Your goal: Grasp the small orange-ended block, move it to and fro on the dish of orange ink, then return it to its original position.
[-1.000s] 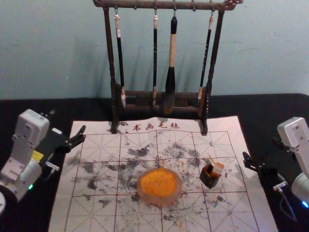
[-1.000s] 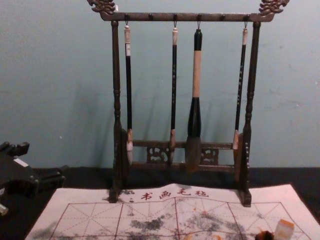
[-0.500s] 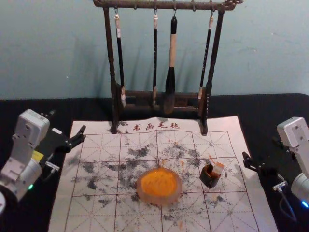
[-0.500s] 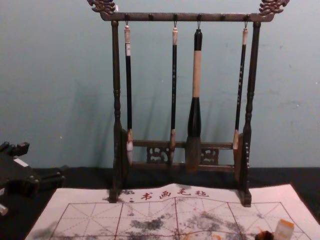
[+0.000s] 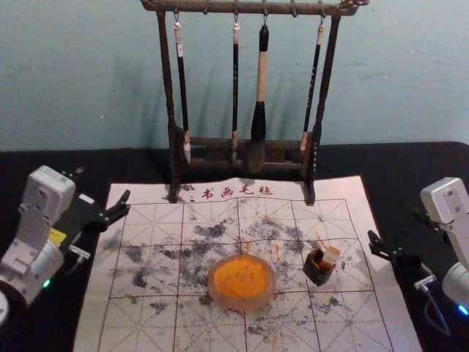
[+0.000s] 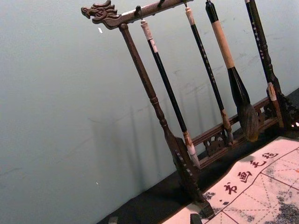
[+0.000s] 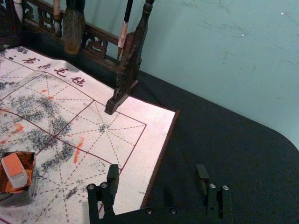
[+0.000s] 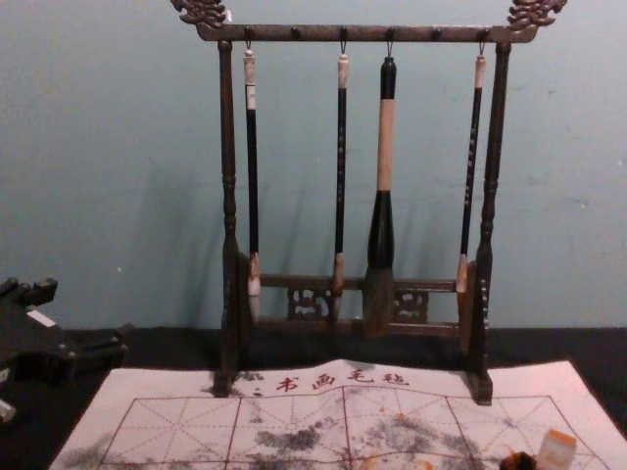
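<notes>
The small block (image 5: 330, 255), whitish with an orange end, leans in the small dark square holder (image 5: 317, 272), right of the dish of orange ink (image 5: 241, 281). In the right wrist view the block (image 7: 16, 171) rests inside the holder (image 7: 27, 199), orange end up. The chest view has the block (image 8: 557, 449) at its lower right. My right gripper (image 5: 395, 224) is at the mat's right edge, apart from the holder; in its wrist view the gripper (image 7: 158, 178) is open and empty. Parked at the left is my left gripper (image 5: 103, 183), open; its fingertips edge into its wrist view (image 6: 154, 219).
A dark wooden rack (image 5: 170, 110) with several hanging brushes stands at the back of the ink-stained mat (image 5: 146, 326). The mat lies on a black tabletop (image 5: 410, 165), with a wall (image 5: 88, 81) behind.
</notes>
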Motion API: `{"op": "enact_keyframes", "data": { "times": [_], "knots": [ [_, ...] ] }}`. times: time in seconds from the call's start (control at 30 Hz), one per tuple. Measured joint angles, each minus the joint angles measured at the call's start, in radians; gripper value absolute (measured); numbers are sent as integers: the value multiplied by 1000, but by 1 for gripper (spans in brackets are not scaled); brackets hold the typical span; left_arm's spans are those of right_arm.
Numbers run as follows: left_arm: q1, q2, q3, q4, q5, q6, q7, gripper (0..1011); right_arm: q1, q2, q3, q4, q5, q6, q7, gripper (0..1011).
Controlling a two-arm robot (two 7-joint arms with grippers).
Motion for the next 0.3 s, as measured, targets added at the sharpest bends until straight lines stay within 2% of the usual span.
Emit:
{"op": "enact_keyframes", "data": {
  "times": [0.3],
  "knots": [
    [0, 0, 0, 0, 0, 0, 0, 1001, 0, 0, 0, 0, 0, 0, 0, 1003]
  ]
}}
